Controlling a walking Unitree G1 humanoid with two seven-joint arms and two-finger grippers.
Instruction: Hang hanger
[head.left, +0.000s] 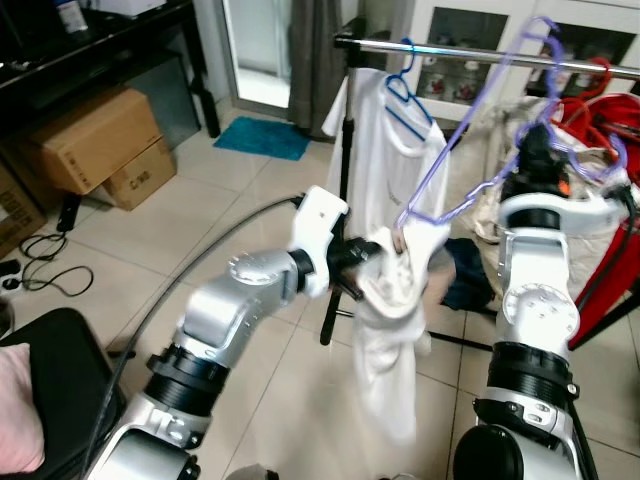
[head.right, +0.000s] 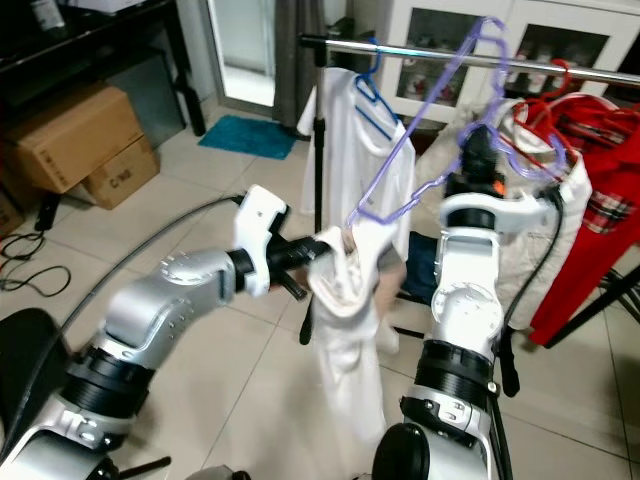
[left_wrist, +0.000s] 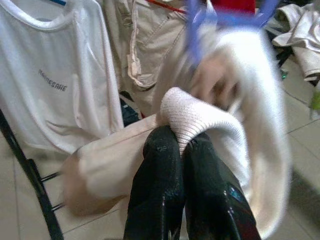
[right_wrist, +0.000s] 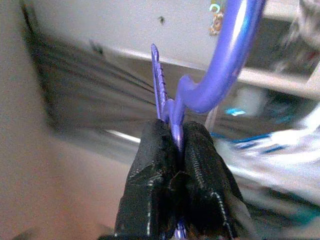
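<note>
Purple hanger raised to the rail, white garment trailing below.

The right gripper (right_wrist: 172, 165) is clamped on the purple hanger (head.left: 470, 170) just below its hook, holding it up at the clothes rail (head.left: 450, 52). The left gripper (left_wrist: 177, 155) pinches the ribbed edge of the white garment (head.left: 395, 330) hanging from the hanger's lower corner.

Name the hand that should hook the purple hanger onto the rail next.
Right. The right hand is shut on the purple hanger just below its hook, raised close to the rail. The left hand sits lower, pinching the white garment.
</note>
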